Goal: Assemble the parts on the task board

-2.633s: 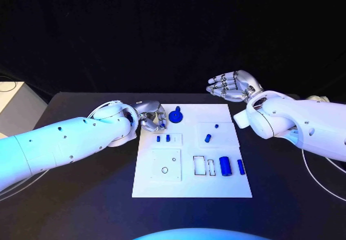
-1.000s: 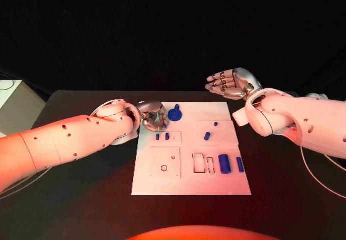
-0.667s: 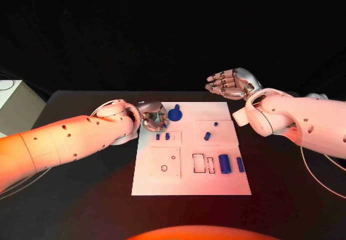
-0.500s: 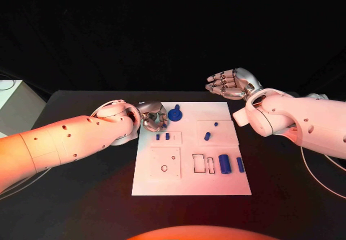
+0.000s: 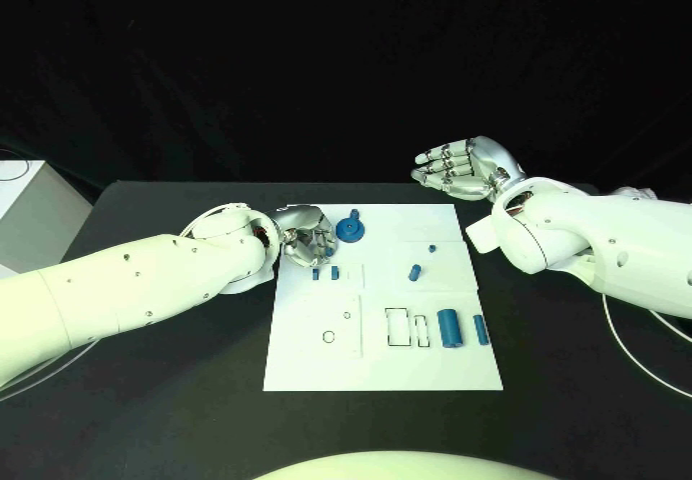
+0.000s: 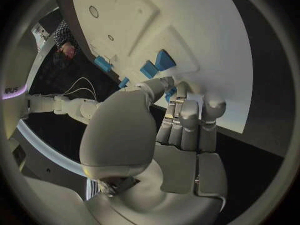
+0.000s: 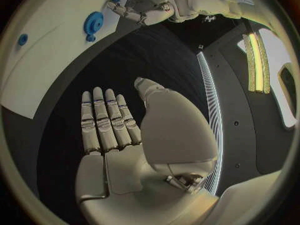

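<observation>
A robotics lab or demo booth was indicated. A black table (image 5: 173, 400) was set before black surroundings, and a white task board (image 5: 433, 370) with outlined recesses was laid on it. Cables (image 5: 635, 330) were seen trailing at the table's edge, and a white cabinet (image 5: 29, 205) beside it.

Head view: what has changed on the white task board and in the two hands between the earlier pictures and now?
Nothing has visibly changed. The left hand stays at the far left part of the white task board, beside the blue gear-shaped part. The right hand stays raised beyond the board's far right corner, empty. The small blue parts lie as before.
</observation>
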